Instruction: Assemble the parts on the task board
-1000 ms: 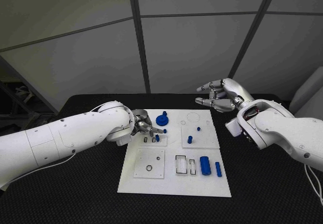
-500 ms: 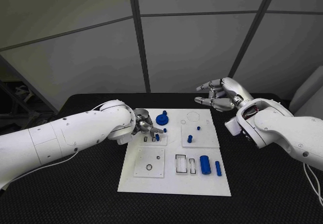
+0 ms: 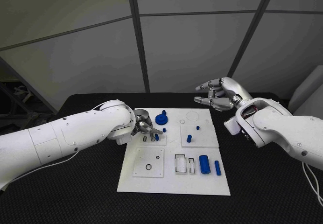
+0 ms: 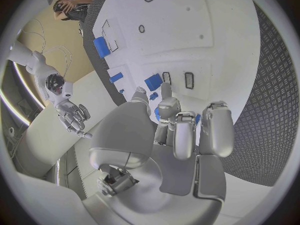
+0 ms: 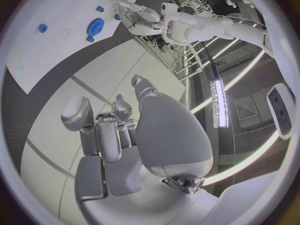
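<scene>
The white task board [image 3: 175, 182] lies mid-table. My left hand [image 3: 143, 126] hovers low over its left sub-plate. Its thumb and a finger are apart, near a small blue block [image 3: 156, 136], next to two narrow slots [image 3: 146, 138]. In the left wrist view the block [image 4: 154, 81] sits just past the fingertips [image 4: 165, 90], beside the slots [image 4: 189, 80]. A blue gear [image 3: 161, 119] stands behind the left hand. My right hand [image 3: 219, 95] is raised off the board's far right corner, fingers loosely bent, thumb apart, holding nothing.
A thick blue cylinder [image 3: 204, 164] and a thin blue rod [image 3: 217, 167] lie at the board's near right, beside rectangular frames [image 3: 180, 164]. Two small pegs [image 3: 189, 138] stand right of centre. A black ring [image 3: 148, 167] sits near left. Black matting [image 3: 269, 186] surrounds the board.
Almost nothing has moved. My left hand stays at the small blue block, and my right hand holds its raised pose.
</scene>
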Motion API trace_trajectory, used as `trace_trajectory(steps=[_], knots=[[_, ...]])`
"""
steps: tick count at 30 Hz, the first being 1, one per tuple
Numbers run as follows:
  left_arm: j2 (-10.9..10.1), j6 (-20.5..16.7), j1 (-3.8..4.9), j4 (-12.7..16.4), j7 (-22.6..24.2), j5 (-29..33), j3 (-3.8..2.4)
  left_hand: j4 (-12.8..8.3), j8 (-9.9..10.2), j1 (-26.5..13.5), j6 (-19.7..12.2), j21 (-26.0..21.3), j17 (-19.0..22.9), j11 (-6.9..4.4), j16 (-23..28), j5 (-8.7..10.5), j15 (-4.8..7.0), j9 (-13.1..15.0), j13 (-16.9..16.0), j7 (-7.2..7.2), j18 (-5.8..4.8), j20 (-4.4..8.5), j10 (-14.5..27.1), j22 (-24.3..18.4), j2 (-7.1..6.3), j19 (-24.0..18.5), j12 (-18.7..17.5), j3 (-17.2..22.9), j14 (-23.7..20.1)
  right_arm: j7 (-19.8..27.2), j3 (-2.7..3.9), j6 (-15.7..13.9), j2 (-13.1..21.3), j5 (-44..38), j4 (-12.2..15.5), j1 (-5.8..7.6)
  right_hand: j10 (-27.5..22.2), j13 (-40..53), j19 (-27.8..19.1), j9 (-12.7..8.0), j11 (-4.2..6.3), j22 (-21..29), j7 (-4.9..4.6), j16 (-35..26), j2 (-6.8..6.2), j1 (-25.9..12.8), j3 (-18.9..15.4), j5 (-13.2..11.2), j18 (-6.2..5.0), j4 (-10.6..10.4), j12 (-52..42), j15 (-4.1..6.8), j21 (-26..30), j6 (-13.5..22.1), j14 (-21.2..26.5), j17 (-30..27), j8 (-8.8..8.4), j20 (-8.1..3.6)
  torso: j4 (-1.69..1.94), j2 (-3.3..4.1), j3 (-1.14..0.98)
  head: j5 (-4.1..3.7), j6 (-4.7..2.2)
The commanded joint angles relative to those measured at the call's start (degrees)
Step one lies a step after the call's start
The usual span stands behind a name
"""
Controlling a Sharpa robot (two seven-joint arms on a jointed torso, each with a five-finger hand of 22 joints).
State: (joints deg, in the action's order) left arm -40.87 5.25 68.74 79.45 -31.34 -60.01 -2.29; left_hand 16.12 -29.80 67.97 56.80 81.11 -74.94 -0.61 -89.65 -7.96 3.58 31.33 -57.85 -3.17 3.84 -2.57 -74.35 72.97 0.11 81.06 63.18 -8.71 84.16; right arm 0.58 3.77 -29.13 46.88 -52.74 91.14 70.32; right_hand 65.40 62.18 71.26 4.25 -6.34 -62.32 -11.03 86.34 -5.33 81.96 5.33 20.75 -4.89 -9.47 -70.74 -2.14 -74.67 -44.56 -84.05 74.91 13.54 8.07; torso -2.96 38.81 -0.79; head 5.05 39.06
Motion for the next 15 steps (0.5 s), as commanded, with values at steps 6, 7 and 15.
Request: trace_trajectory(steps=[6, 7, 15], knots=[[0.5, 1.4, 0.1, -0.2, 0.5, -0.4, 0.01, -0.4, -0.4, 1.0, -0.6, 0.0, -15.1, -0.24, -0.3, -0.22, 0.41, 0.4, 0.0, 0.09, -0.21, 0.11, 0.1, 0.0, 0.11, -0.1, -0.2, -0.1, 5.8, 0.0, 0.05, -0.1, -0.2, -0.1, 0.0, 0.11, 0.3, 0.0, -0.2, 0.0, 0.36, 0.0, 0.11, -0.3, 0.22, -0.5, -0.3, 0.4, -1.01, -0.2, 0.3, 0.49, 0.3, -0.5, -3.8, 7.1, 0.43, -0.15, -0.01, 0.05, 0.04, -0.03, 0.09], [0.5, 1.4, 0.1, -0.2, 0.5, -0.4, 0.01, -0.5, -0.4, 1.1, -0.7, 0.0, -15.1, -0.24, -0.3, -0.22, 0.41, 0.5, 0.0, 0.1, -0.21, 0.12, 0.1, 0.0, 0.17, -0.1, -0.2, -0.1, 5.8, 0.0, 0.05, 0.0, -0.2, -0.1, 0.0, 0.11, 0.3, 0.0, -0.2, 0.0, 0.36, 0.0, 0.11, -0.3, 0.22, -0.5, -0.3, 0.4, -1.01, -0.2, 0.3, 0.49, 0.3, -0.5, -3.8, 7.1, 0.43, -0.15, -0.02, 0.04, 0.06, -0.02, 0.13], [0.4, 1.3, 0.1, -0.4, 0.8, -0.4, 0.02, -0.9, -0.7, 2.4, -0.9, 0.0, -15.1, -0.29, -0.3, -0.39, 0.45, 1.2, -0.1, 0.15, -0.23, 0.15, -0.1, 0.2, 0.79, -0.1, -0.1, 0.1, 5.8, -0.1, 0.05, 0.0, -0.2, -0.1, -0.1, 0.1, 0.3, 0.0, -0.2, 0.0, 0.36, 0.0, 0.11, -0.3, 0.22, -0.5, -0.3, 0.4, -1.01, -0.2, 0.3, 0.49, 0.3, -0.5, -3.8, 7.1, 0.43, -0.15, 0.07, 0.02, 0.02, -0.07, 0.2]])
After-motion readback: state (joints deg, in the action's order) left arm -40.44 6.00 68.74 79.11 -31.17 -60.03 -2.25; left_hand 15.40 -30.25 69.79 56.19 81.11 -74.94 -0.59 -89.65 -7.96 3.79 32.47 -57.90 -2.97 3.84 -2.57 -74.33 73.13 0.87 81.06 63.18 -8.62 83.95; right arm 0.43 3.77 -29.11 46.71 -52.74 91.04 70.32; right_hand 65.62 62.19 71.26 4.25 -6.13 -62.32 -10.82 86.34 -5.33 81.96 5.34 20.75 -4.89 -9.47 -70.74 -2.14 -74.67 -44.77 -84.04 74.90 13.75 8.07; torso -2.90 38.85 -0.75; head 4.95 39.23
